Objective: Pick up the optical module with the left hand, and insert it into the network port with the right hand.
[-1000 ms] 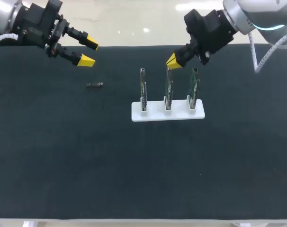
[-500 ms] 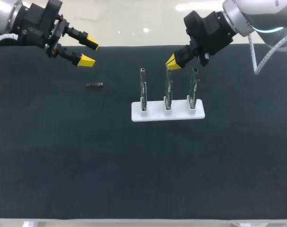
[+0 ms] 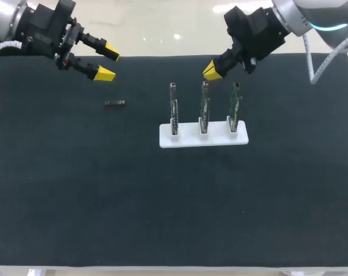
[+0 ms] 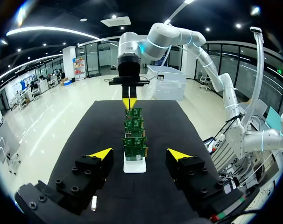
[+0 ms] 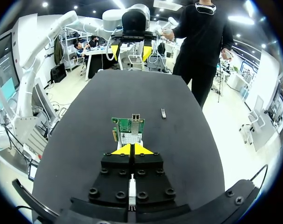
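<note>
The optical module [image 3: 115, 103], a small dark bar, lies flat on the black mat left of the card stand; it also shows ahead of my right gripper, off to one side [image 5: 163, 113]. My left gripper [image 3: 108, 62] hangs open above and behind the module, not touching it, and holds nothing [image 4: 140, 154]. Three green network cards stand upright in a white stand [image 3: 185, 138]. My right gripper [image 3: 212, 71] is shut and empty, just above and behind the top of the middle card [image 3: 204, 106]. In the right wrist view the nearest card [image 5: 129, 132] is right ahead of the shut tips [image 5: 131, 149].
The black mat [image 3: 162, 201] covers the whole table. The left card [image 3: 173, 109] and right card [image 3: 235, 106] flank the middle one closely. Open mat lies in front of the stand and around the module.
My right gripper has lifted slightly up and back from the top of the middle card. The left arm and the module have not moved.
</note>
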